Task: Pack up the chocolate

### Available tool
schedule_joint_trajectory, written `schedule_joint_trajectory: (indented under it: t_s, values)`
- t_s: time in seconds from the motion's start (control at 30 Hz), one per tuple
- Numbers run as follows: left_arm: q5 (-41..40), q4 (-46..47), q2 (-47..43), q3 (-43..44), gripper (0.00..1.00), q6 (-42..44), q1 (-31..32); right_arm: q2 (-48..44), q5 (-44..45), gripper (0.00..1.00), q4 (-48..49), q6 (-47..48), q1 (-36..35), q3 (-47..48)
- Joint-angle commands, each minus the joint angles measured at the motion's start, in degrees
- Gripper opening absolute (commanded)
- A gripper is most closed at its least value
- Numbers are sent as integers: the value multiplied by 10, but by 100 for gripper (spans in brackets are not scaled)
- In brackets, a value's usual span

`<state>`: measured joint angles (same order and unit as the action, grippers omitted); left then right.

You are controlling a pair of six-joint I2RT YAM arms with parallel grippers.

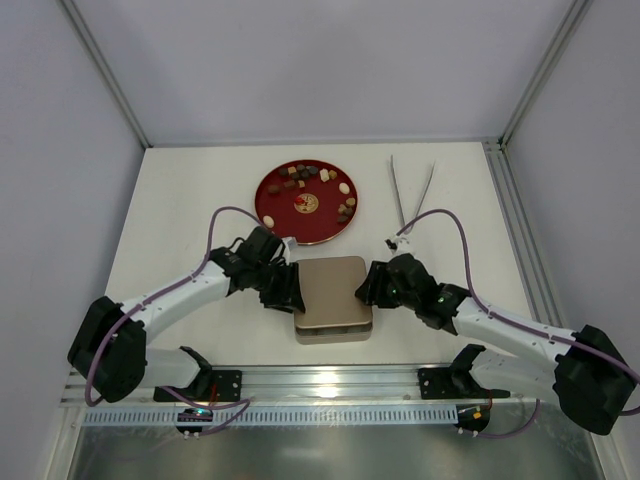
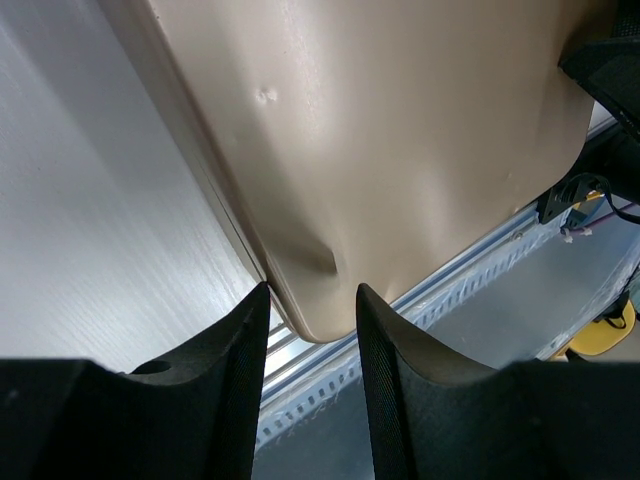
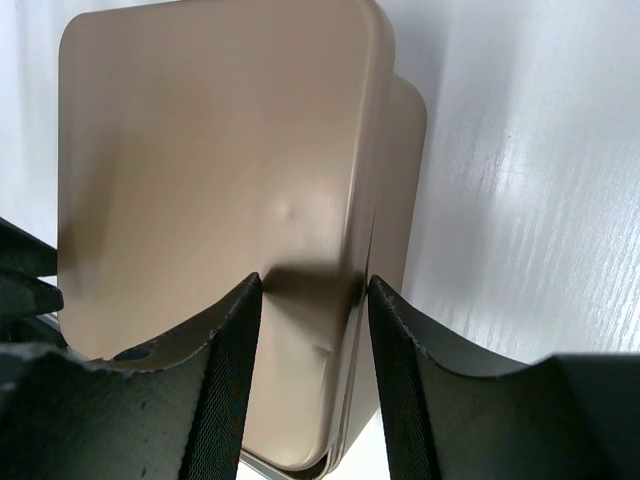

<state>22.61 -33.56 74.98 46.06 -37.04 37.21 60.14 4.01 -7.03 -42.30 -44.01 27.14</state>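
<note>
Barely started tbh: all the chocolate sits on the red plate just beyond the tin, nothing packed, my left and right jaws part-open astride opposite edges of its lid, can't tell if they're actually pinching.

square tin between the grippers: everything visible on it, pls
The tin is square, round-cornered, matte champagne, metal by its look, on the table. Its lid, with a small dent, sits offset from the base. The left gripper straddles one lid corner, the right gripper a lid edge; contact unclear.
</note>
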Motion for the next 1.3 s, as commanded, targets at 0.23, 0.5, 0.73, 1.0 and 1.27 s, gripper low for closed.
schedule_joint_trajectory:
  t_s: [0.23,0.5,0.73,1.0,1.27]
  values:
    - [7,-5,-31,8,38,-10,11,-41,22,48,-41,6,-22,26]
    - [7,-7,-44,-2,38,-15,15,-50,26,48,-55,-1,-36,25]
    - [12,-5,-56,-15,38,-17,15,-68,26,48,-72,-8,-44,20]
    - [11,-5,-76,-12,44,-22,15,-87,42,48,-83,-29,-64,5]
    - [35,-8,-106,-10,51,-21,15,-111,74,53,-129,-7,-63,36]
